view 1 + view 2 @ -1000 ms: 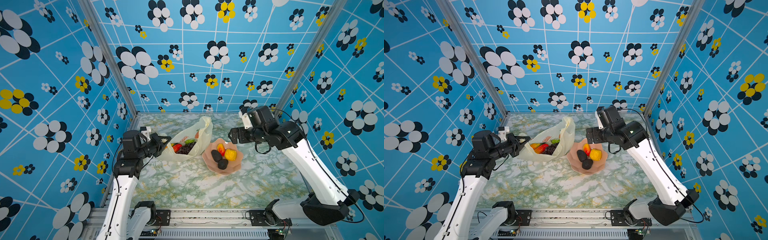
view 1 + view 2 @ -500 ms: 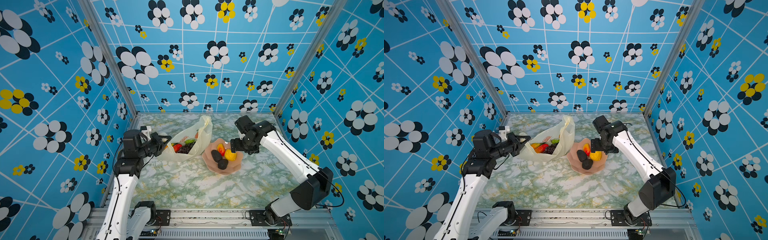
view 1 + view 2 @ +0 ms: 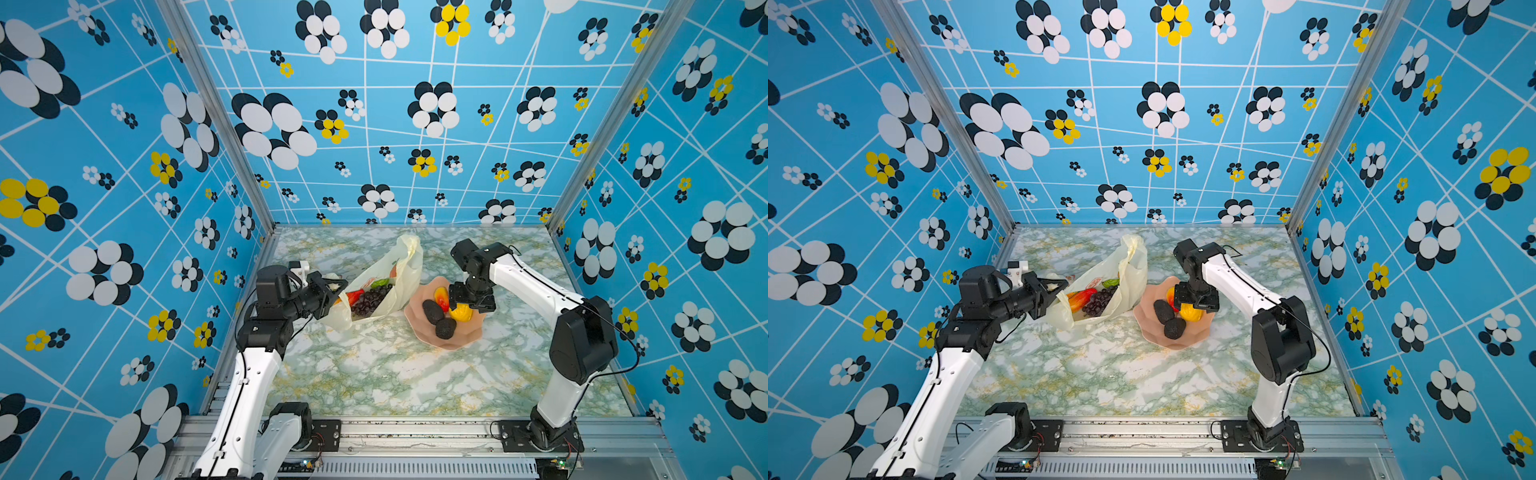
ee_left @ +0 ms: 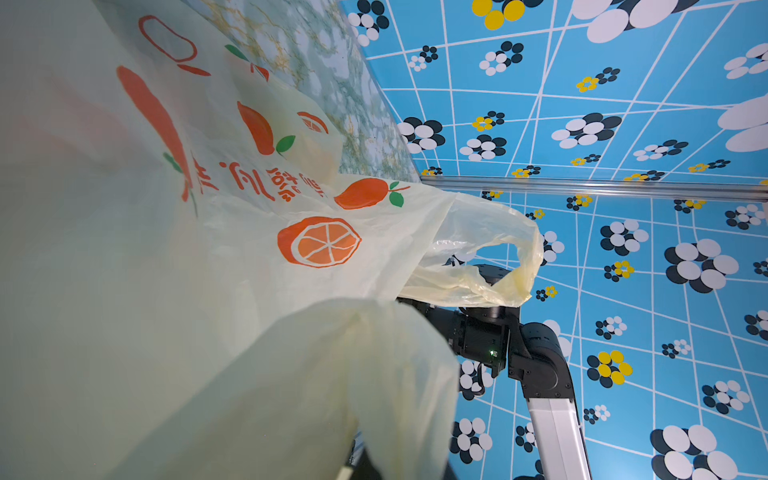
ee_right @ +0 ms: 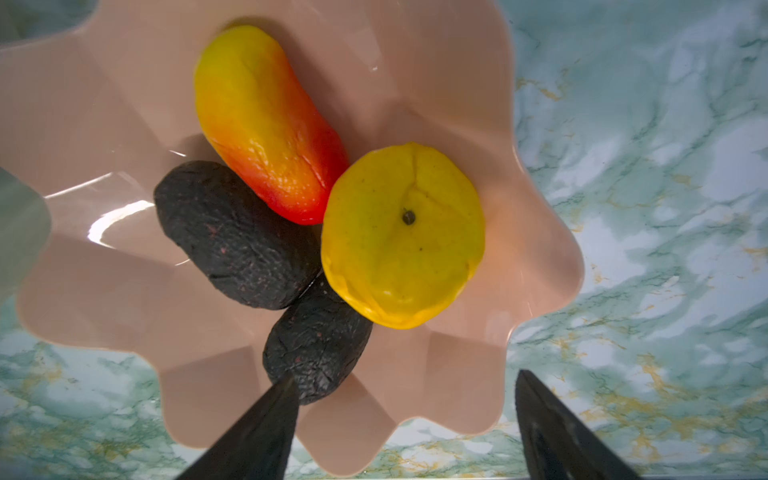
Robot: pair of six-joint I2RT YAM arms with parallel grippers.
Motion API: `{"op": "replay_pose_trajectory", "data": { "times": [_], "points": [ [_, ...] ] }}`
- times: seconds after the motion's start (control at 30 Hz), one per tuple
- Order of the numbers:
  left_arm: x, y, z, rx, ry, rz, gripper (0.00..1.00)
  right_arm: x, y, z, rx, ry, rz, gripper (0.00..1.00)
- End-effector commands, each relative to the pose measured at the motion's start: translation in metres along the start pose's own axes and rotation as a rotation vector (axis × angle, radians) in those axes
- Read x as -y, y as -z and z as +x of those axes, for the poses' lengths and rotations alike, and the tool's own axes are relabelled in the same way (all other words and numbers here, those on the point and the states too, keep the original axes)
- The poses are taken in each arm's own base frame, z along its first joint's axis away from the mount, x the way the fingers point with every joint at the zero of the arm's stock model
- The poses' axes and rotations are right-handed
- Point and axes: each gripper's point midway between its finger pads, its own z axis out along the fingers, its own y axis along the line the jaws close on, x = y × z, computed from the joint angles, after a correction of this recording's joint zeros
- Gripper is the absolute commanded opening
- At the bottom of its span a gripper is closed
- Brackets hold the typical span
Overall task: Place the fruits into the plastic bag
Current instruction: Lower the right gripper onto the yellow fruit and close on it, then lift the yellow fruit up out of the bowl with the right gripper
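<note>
The pale-yellow plastic bag (image 3: 401, 266) (image 3: 1131, 270) lies open left of centre, holding a grape bunch (image 3: 368, 300), a red piece (image 3: 354, 296) and a green lime (image 3: 379, 284). My left gripper (image 3: 332, 291) (image 3: 1054, 291) is shut on the bag's near edge; in the left wrist view the bag (image 4: 208, 249) hides its fingers. In the pink bowl (image 3: 469, 334) (image 5: 519, 124) lie a yellow fruit (image 5: 403, 237), a red-yellow fruit (image 5: 266, 124) and two dark ovals (image 5: 237, 237) (image 5: 316, 345). My right gripper (image 3: 471, 301) (image 3: 1196, 301) (image 5: 406, 374) hangs open just above the yellow fruit, holding nothing.
The marble tabletop (image 3: 374, 374) is walled on three sides by blue flower-patterned panels (image 3: 124, 208). The bowl stands right beside the bag. The right arm's elbow (image 3: 582, 345) rises over the table's right side. A metal rail (image 3: 415, 428) runs along the front edge.
The right arm has come down, bringing its gripper from high above the bowl to just over the fruits in it. The left arm has shifted slightly to the right, and the bag's mouth has widened.
</note>
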Motion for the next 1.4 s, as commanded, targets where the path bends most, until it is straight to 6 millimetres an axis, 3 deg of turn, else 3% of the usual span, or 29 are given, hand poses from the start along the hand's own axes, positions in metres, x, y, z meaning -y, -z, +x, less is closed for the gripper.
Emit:
{"op": "replay_pose_trajectory", "data": {
  "times": [0.0,0.7,0.87,1.17,1.37],
  "points": [
    [0.006,-0.003,-0.001,0.003,-0.018,0.024,0.0,-0.002,-0.003,-0.011,0.015,-0.038,-0.002,0.83],
    [0.005,-0.013,0.001,-0.022,-0.02,0.008,0.0,0.002,-0.042,-0.033,-0.01,-0.092,0.024,0.88],
    [0.004,-0.014,0.0,-0.023,-0.019,0.005,0.0,0.003,-0.045,-0.036,-0.013,-0.1,0.02,0.84],
    [0.003,-0.017,0.0,-0.026,-0.016,0.0,0.0,0.005,-0.043,-0.036,-0.015,-0.102,0.01,0.65],
    [0.003,-0.017,0.001,-0.029,-0.017,0.0,0.0,0.004,-0.04,-0.038,-0.007,-0.1,-0.004,0.63]
  ]
}}
